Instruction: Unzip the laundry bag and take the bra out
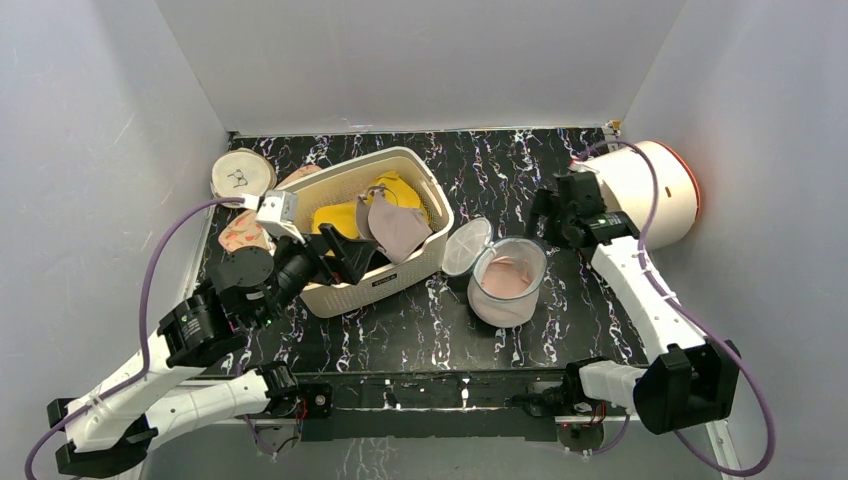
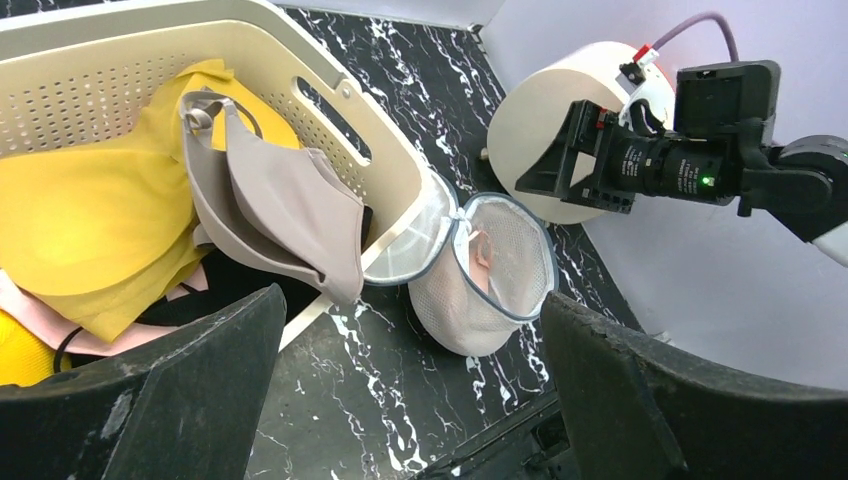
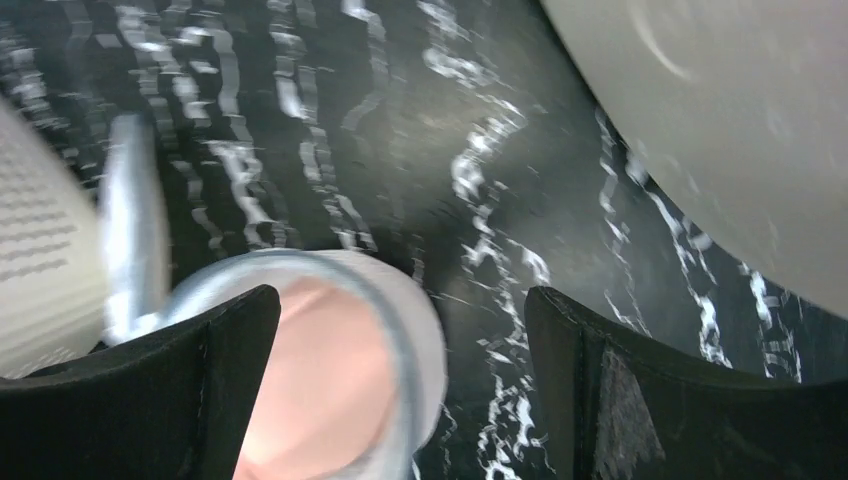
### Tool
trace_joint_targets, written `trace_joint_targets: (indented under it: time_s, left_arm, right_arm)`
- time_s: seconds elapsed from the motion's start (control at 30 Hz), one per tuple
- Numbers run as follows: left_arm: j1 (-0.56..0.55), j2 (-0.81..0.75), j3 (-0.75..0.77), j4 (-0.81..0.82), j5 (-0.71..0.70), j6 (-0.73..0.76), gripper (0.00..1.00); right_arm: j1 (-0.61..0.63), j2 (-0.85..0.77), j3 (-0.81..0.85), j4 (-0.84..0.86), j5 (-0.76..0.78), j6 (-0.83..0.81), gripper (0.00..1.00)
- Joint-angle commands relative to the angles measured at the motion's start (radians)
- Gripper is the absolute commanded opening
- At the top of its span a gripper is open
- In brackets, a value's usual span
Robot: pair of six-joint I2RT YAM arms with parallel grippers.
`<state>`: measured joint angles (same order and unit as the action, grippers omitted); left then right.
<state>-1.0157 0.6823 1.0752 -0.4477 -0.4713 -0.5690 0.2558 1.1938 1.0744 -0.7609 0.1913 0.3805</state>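
Right gripper (image 3: pixel 400 300) hangs spread wide and empty near the laundry bag (image 1: pixel 500 312); left gripper (image 2: pixel 412 298) also wide and empty, but over the cream basket.

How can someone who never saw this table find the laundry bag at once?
Start at the cream perforated basket in the middle of the black marbled table. Just right of it sits the laundry bag, a small drum with its round lid flipped open. Unlike the larger solid cream drum further right, it is see-through mesh with a pale pink bra inside.
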Motion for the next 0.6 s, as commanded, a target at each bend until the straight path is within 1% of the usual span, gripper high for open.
trace_joint_targets:
  time_s: [0.0, 0.13, 0.33, 0.4, 0.5, 0.57]
  left_arm:
    - [0.003, 0.029, 0.001, 0.035, 0.038, -0.006, 0.98]
    - [0.002, 0.063, 0.001, 0.059, 0.079, -0.008, 0.98]
    - [0.003, 0.164, 0.029, 0.097, 0.155, 0.002, 0.98]
    - [0.003, 0.204, 0.039, 0.115, 0.189, 0.003, 0.98]
    - [0.003, 0.283, 0.057, 0.144, 0.254, 0.003, 0.98]
    - [0.003, 0.337, 0.075, 0.158, 0.314, 0.004, 0.98]
  right_arm:
    - [-0.144, -0.071, -0.085, 0.022, -0.111, 0.128, 0.91]
    - [-0.147, -0.142, -0.172, 0.048, -0.184, 0.157, 0.89]
    - [-0.147, -0.254, -0.260, 0.063, -0.299, 0.152, 0.75]
    - [-0.147, -0.290, -0.295, 0.082, -0.357, 0.134, 0.74]
    - [-0.147, -0.334, -0.337, 0.116, -0.426, 0.124, 0.65]
    - [-0.147, -0.357, -0.373, 0.137, -0.428, 0.150, 0.60]
